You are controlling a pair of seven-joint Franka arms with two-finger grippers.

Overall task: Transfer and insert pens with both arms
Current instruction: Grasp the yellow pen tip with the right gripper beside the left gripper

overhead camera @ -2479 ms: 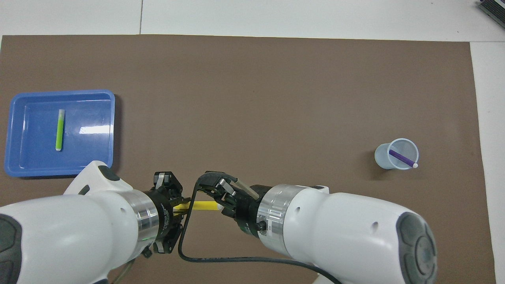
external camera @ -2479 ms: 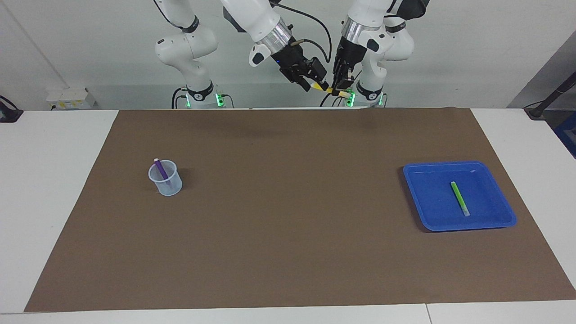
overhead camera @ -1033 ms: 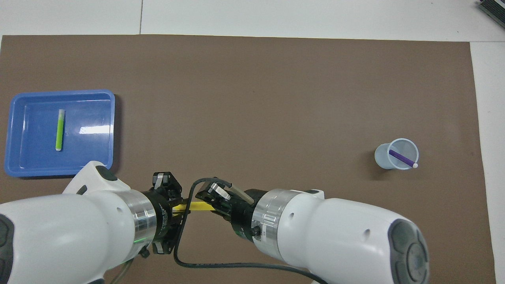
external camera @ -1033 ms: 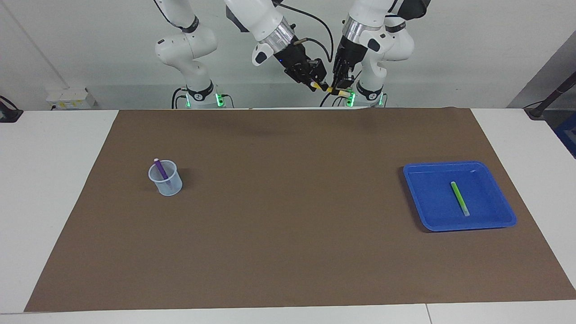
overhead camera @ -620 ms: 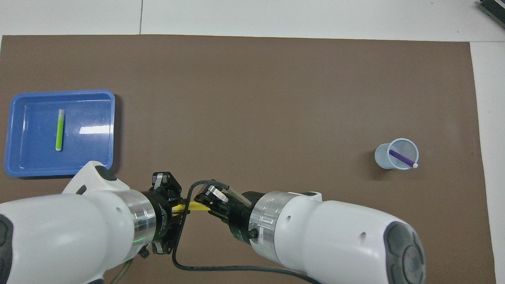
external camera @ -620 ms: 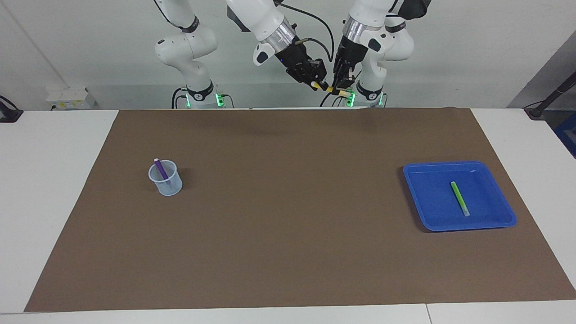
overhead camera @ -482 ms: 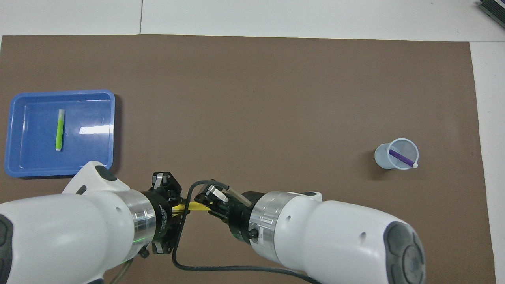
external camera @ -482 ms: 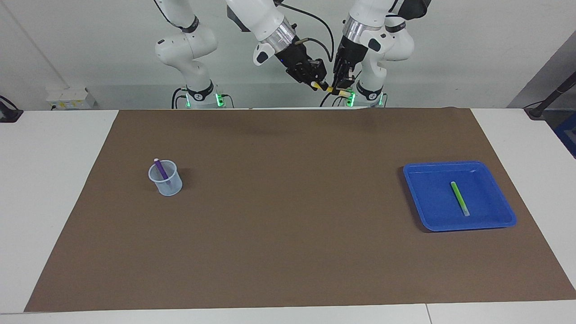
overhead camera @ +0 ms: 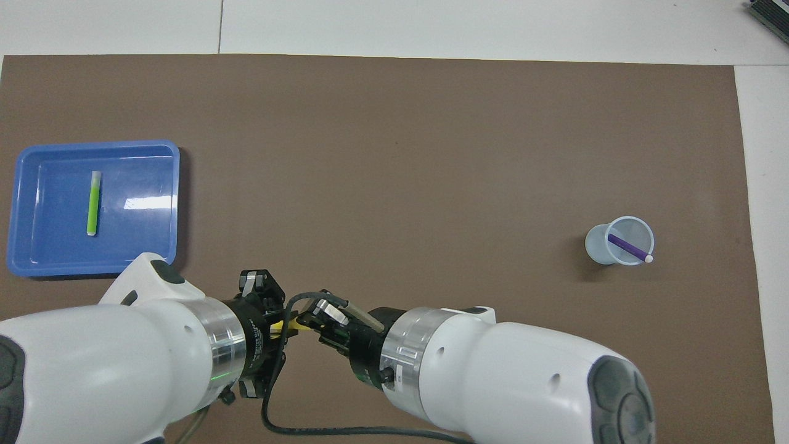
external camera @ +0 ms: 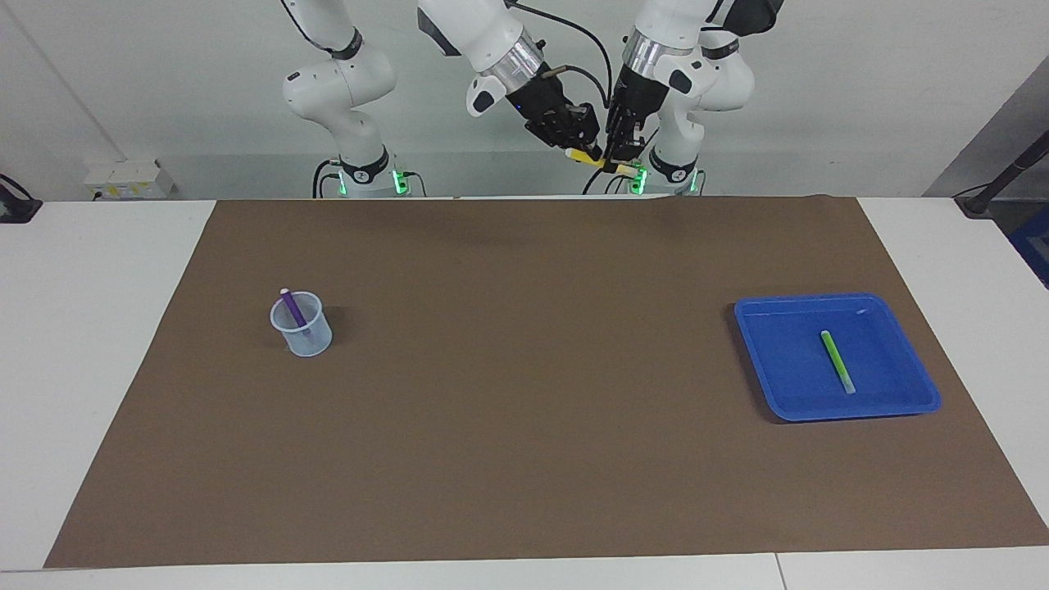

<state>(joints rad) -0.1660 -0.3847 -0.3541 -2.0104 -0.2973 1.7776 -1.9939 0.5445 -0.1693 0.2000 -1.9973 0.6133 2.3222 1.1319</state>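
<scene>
Slantwise, the slim yellow pen [external camera: 597, 161] shows a pale end.

Right gripper [external camera: 583, 141] has slid along the yellow pen [external camera: 596, 161] toward the left gripper [external camera: 616, 156]; the two now nearly touch, raised at the robots' edge of the mat [external camera: 524, 410]. Less yellow shows between them. Right arm [overhead camera: 505, 376] shifted toward the left arm's end.

I see broad bare brown mat [external camera: 524, 426] mid-desk; only the clear plastic cup [external camera: 303, 334] and shallow blue plastic tray [external camera: 893, 401] stand near its ends.
</scene>
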